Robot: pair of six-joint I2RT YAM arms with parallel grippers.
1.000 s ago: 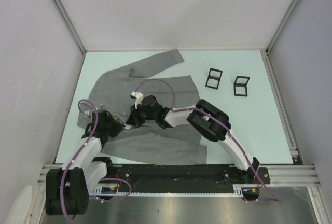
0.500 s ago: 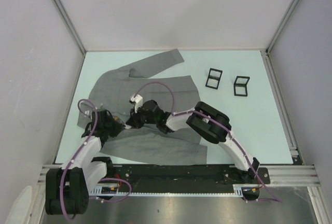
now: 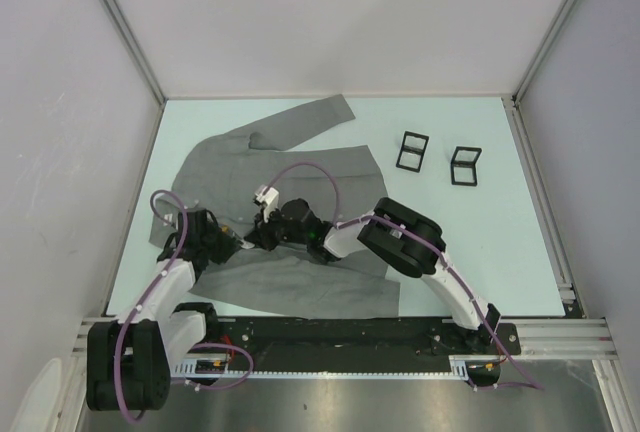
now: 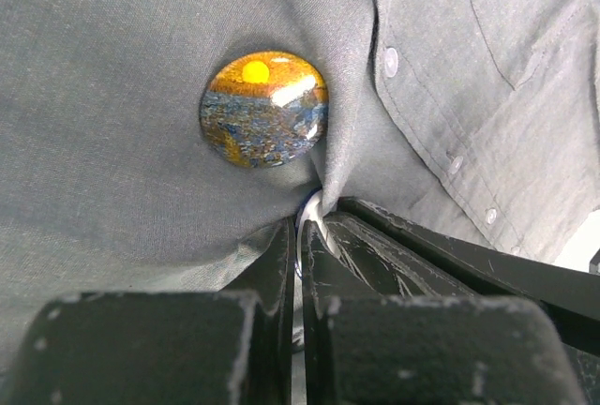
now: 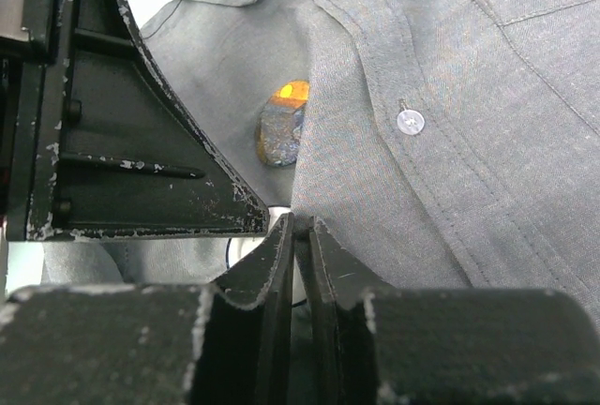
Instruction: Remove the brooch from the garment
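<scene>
The grey garment (image 3: pixel 300 167) lies spread on the table. The round orange-and-blue brooch (image 4: pixel 264 108) sits on its front beside the button row; it also shows in the right wrist view (image 5: pixel 281 130). It is partly hidden under the arms in the top view. My left gripper (image 4: pixel 302 229) is shut just below the brooch, on a silvery ring (image 4: pixel 313 214) that pokes out from behind the cloth fold. My right gripper (image 5: pixel 302 227) is shut on the garment's front edge (image 5: pixel 375 171), tip to tip with the left gripper's fingers (image 5: pixel 141 133). Both meet at the garment's middle (image 3: pixel 246 241).
Two small black frame stands (image 3: pixel 411 150) (image 3: pixel 465 165) sit on the pale table (image 3: pixel 480 242) at the back right. Grey walls enclose the table on three sides. The garment's sleeve (image 3: pixel 305 117) reaches toward the back wall.
My right wrist has shifted a little down and away from the left gripper. The left arm has hardly moved.
</scene>
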